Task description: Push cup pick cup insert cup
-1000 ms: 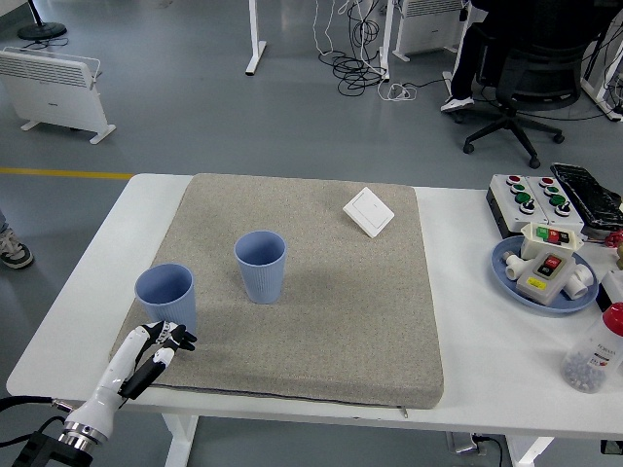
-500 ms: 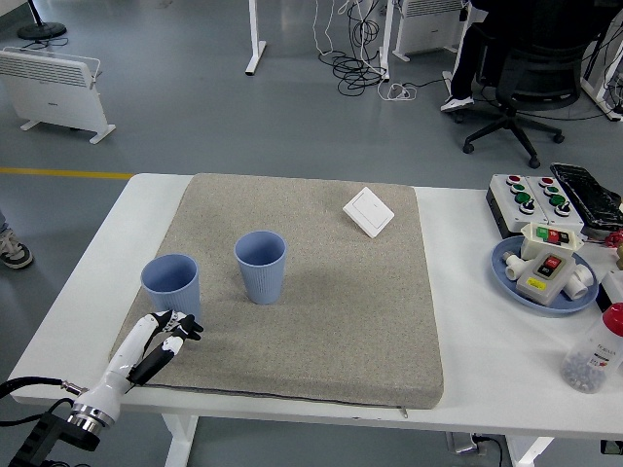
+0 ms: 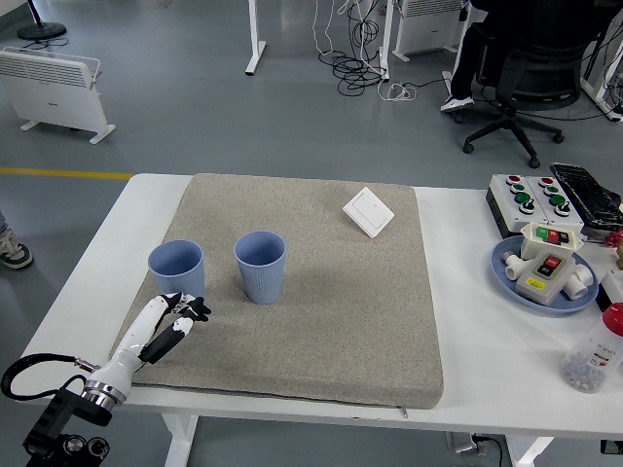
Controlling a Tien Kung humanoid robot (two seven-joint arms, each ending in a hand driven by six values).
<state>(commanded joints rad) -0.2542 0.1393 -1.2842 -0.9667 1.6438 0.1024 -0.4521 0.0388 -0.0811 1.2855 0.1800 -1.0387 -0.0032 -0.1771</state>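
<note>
Two blue cups stand upright on the grey mat point(image 3: 321, 321). One cup point(image 3: 177, 269) is near the mat's left edge, the other cup point(image 3: 261, 267) a short way to its right. My left hand point(image 3: 181, 313) reaches in from the lower left. Its fingers are relaxed, hold nothing, and their tips touch the near base of the left cup. The right arm does not show.
A white switch plate point(image 3: 369, 211) lies at the mat's far right. On the table's right side are a button box point(image 3: 531, 198), a blue plate point(image 3: 507, 265) with parts on it, and a bottle point(image 3: 595, 354) near the front edge.
My left hand has pushed forward and to the right, sliding the left cup away from the near edge and closer to the other cup.
</note>
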